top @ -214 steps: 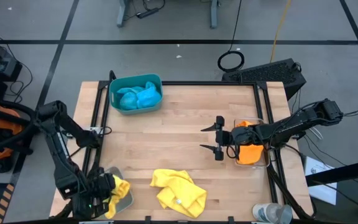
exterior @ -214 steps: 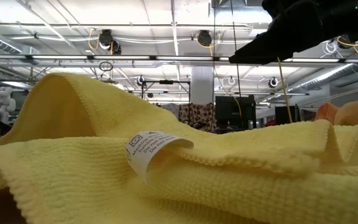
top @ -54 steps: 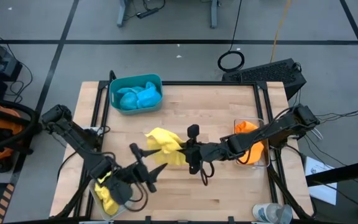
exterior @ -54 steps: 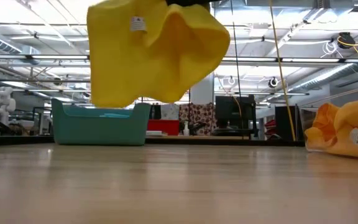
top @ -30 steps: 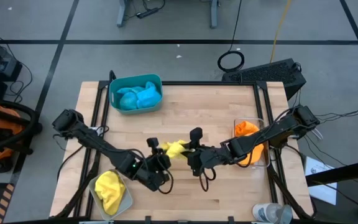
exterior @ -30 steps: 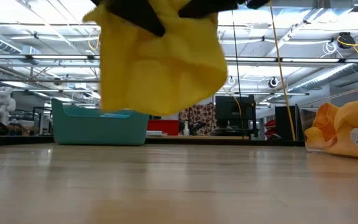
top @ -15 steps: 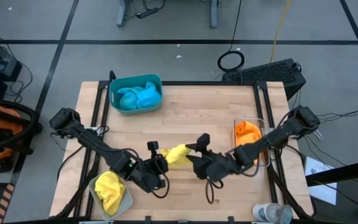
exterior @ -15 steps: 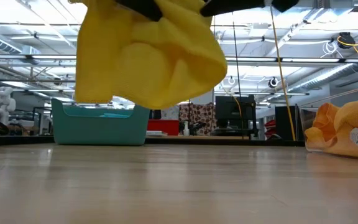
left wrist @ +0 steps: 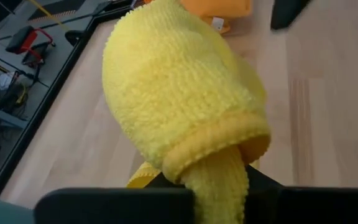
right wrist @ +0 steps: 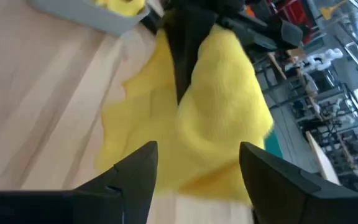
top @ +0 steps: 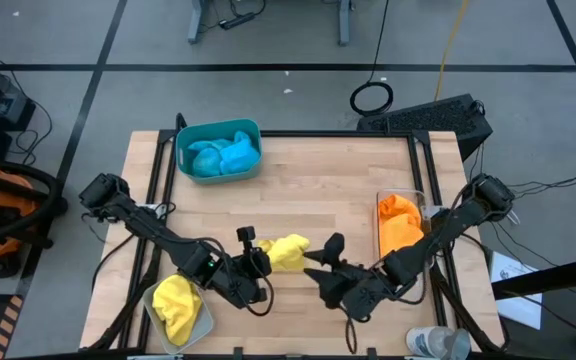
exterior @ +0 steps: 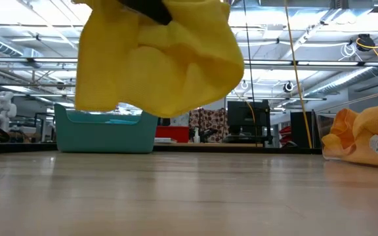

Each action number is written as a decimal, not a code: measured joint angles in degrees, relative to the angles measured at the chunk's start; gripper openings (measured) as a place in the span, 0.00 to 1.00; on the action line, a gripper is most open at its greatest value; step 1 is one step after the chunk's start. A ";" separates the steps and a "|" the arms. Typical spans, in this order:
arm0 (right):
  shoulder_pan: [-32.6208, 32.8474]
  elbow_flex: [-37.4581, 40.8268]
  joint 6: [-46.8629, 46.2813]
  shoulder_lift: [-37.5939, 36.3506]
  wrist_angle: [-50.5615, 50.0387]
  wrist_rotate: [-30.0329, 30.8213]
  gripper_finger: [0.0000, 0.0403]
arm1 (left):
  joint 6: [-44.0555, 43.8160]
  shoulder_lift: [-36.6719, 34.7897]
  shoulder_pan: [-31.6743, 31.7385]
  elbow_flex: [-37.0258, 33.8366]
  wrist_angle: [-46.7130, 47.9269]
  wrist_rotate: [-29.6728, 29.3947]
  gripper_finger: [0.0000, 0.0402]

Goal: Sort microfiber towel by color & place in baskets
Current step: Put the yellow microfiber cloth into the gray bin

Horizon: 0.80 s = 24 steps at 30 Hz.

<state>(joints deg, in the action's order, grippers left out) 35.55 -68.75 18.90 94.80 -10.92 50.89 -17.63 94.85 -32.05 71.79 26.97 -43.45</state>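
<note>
A yellow microfiber towel [top: 286,250] hangs bunched in my left gripper [top: 259,260] over the table's near middle, clear of the wood in the low view [exterior: 159,59]. My right gripper [top: 325,262] is open just to the towel's right, its fingers apart from the towel [right wrist: 222,106]. The other yellow towel lies in the pale grey basket [top: 202,322]. The teal basket [top: 182,150] at the far left holds the blue towels. The clear basket [top: 424,205] at the right edge holds the orange ones [top: 400,225]. My left gripper pinches a gathered fold of the yellow towel [left wrist: 211,171] between its two fingers, coming level from the table's left. Several layers are bunched there. The rest of the towel [left wrist: 173,87] bulges out beyond the fingertips, lifted clear of the table.
A clear plastic bottle [top: 436,343] lies at the table's near right corner. Black rails [top: 160,170] run along the left and right edges. Bare wood [top: 318,180] lies between the teal and clear baskets.
My right gripper has drawn back from the yellow towel toward the near right and now stands clear of it. The towel stays lifted in my left gripper, which has moved in from the table's left.
</note>
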 joint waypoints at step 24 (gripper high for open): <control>-11.89 0.00 -1.20 3.24 6.18 -22.99 0.07 | 16.65 0.00 0.00 0.04 -6.98 5.67 0.09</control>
<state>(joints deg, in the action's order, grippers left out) 23.66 -68.75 17.70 98.04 -4.75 27.90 -0.98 94.85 -32.04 71.83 19.99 -37.78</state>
